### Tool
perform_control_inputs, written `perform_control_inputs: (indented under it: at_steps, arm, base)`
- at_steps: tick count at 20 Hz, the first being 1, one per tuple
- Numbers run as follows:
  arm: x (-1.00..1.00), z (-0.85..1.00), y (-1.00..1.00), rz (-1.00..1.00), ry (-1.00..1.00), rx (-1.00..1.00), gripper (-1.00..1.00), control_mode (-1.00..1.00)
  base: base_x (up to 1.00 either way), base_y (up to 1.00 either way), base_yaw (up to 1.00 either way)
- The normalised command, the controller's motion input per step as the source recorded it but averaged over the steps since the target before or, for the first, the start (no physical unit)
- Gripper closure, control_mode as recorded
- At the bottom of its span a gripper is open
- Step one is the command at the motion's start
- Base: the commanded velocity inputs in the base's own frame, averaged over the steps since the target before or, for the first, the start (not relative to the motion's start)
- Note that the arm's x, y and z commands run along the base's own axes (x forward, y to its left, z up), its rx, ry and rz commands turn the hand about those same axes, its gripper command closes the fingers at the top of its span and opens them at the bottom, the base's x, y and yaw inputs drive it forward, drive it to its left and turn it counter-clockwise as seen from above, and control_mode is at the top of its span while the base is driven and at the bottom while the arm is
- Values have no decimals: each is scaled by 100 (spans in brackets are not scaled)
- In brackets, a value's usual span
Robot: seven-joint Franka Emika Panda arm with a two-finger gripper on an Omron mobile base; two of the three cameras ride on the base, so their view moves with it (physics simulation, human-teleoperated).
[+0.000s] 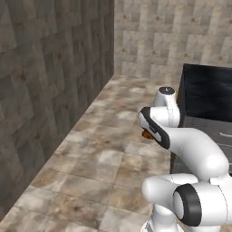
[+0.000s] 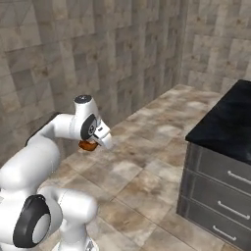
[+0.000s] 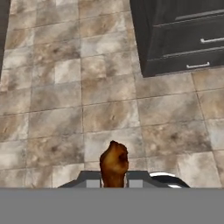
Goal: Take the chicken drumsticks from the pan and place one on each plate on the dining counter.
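We see our arm (image 1: 190,149) folded up close to the base, its upper links bent back on themselves and the hand carried over the floor, well above it. In the right base view the wrist turns toward the middle of the room, with the gripper (image 2: 89,145) tucked just under it.

Below us lies a floor (image 1: 95,154) of mottled brown and beige stone tiles, bounded by walls (image 1: 50,72) of the same rough tiling that meet in a corner. To our right stands a grey cabinet (image 2: 218,191) with drawer fronts and slim handles, topped by a glossy black bench (image 2: 228,125); we cannot tell from here whether it is the dining counter or the wall one. In the hand view the same cabinet's drawers sit at the upper right, apart from the hand.

Our jaws are clamped together on a chicken drumstick (image 3: 114,162), the darker reddish-brown piece, which stands up between the fingertips in the hand view. From the base views it shows as a small orange-brown lump under the wrist, held clear of the floor and near no bench
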Motion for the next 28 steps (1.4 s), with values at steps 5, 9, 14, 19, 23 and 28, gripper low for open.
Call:
perform_control_inputs:
  at_steps: [5,9,14,19,23,28]
  arm:
    - [0,0,0,0,0,0,100,100]
    - [0,0,0,0,0,0,100,100]
    - [0,0,0,0,0,0,100,100]
    - [0,0,0,0,0,0,100,100]
    - [0,0,0,0,0,0,100,100]
    - [0,0,0,0,0,0,100,100]
  base:
    - [100,43,-22]
    - [100,42,-25]
    - [100,40,-28]
    - [100,38,-29]
    - [100,37,-29]
    - [99,37,-33]
